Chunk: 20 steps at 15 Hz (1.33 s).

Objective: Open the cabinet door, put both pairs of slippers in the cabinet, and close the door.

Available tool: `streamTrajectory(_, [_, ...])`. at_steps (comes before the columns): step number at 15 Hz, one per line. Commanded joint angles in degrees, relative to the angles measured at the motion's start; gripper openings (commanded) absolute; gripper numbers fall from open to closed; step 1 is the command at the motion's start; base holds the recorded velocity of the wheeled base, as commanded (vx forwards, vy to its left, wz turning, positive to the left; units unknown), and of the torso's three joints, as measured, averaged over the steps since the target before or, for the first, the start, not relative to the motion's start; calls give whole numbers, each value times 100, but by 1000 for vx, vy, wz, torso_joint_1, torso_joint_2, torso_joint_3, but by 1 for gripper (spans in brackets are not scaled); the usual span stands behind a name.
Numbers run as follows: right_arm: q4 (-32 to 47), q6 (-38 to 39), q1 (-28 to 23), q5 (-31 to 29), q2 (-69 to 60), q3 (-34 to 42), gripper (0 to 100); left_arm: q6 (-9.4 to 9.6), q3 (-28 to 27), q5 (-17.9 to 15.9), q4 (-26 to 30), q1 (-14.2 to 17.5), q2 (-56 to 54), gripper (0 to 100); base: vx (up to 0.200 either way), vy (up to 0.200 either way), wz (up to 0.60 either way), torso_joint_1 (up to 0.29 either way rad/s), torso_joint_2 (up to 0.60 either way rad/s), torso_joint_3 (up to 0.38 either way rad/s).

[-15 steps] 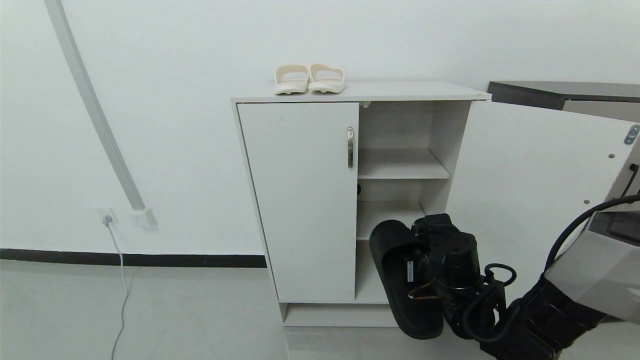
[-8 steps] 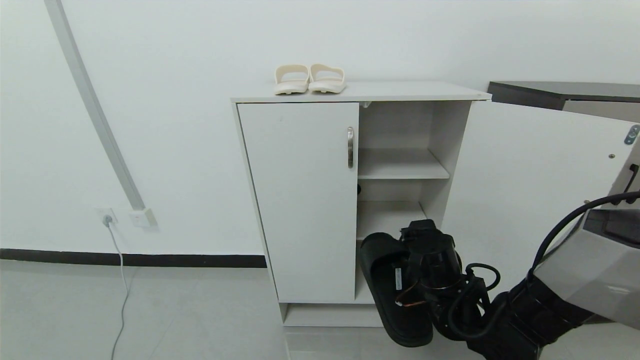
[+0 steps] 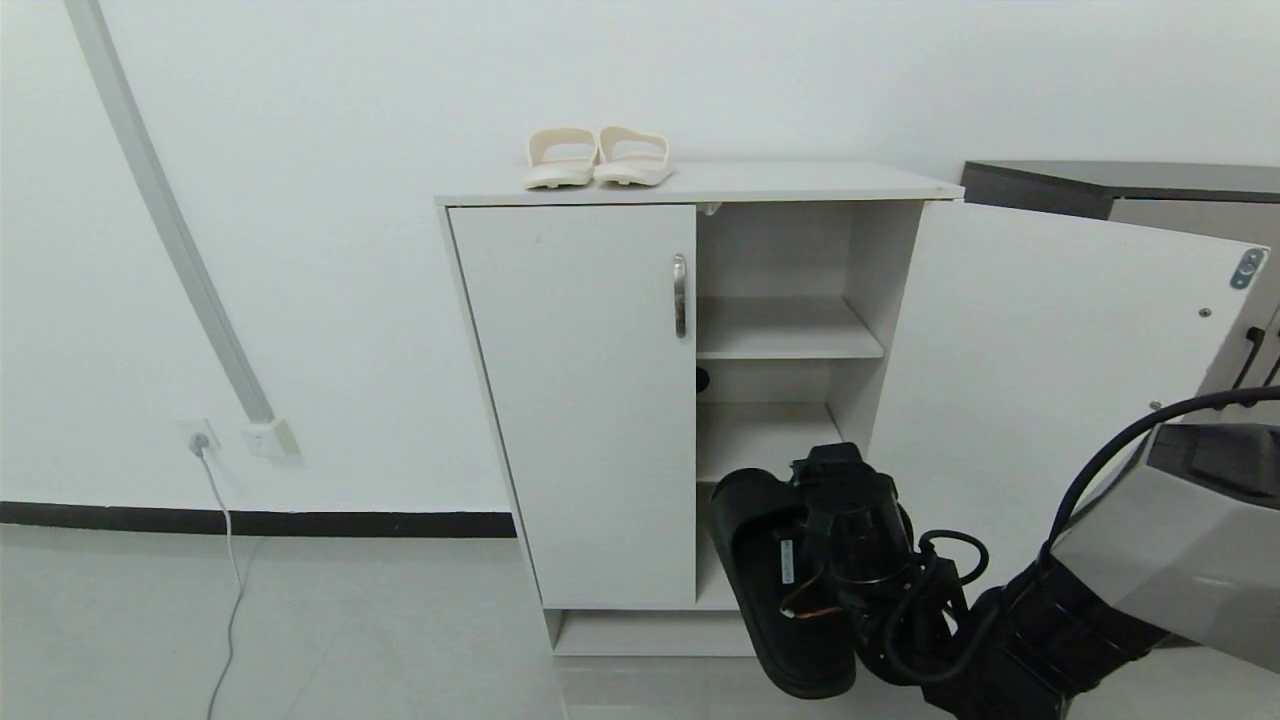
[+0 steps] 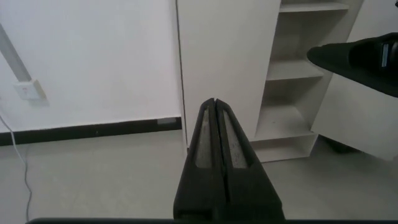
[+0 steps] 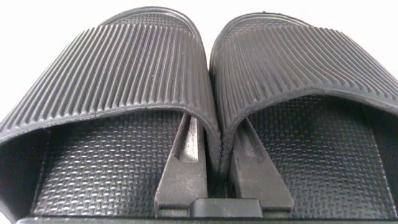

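holding the black slippers [image 5: 124, 68] as a pair, we have them low in front of the open right half of the cabinet [image 3: 690, 185], level with its bottom compartment. we judge them light, soft and bendy. the ribbed straps offer good friction, and the two inner strap edges, pressed together, are the sensible hold. the right gripper [image 5: 214, 149] is clamped on exactly those edges, its arm stretched low and forward beside the open door [image 3: 1050, 340]. the left gripper [image 4: 215, 130] hangs back, fingers together, carrying nothing. the beige slippers [image 3: 598, 160] sit on the cabinet top.
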Motion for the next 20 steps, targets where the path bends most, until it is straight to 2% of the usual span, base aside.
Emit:
streamTrajectory(1, [-11,4,9,-2,46,-10,0,-1,-1,1,1,0,16,0,0,-200,0,-2,2,2])
streamTrajectory(5, [33,206,71,6,301,-273,0,-1,-1,1,1,0,16,0,0,0,0,0,0,0])
streamTrajectory(7, [420,522,167,15,565,-695,0,-1,-1,1,1,0,16,0,0,0,0,0,0,0])
streamTrajectory(10, [1114,980,238,393,573,-959,0,8,-1,1,1,0,16,0,0,0,0,0,0,0])
streamTrajectory(17, [1114,971,176,323,811,-1003,0,8,-1,1,1,0,16,0,0,0,0,0,0,0])
streamTrajectory(20, [1123,944,150,33,916,-1056,0,8,-1,1,1,0,16,0,0,0,0,0,0,0])
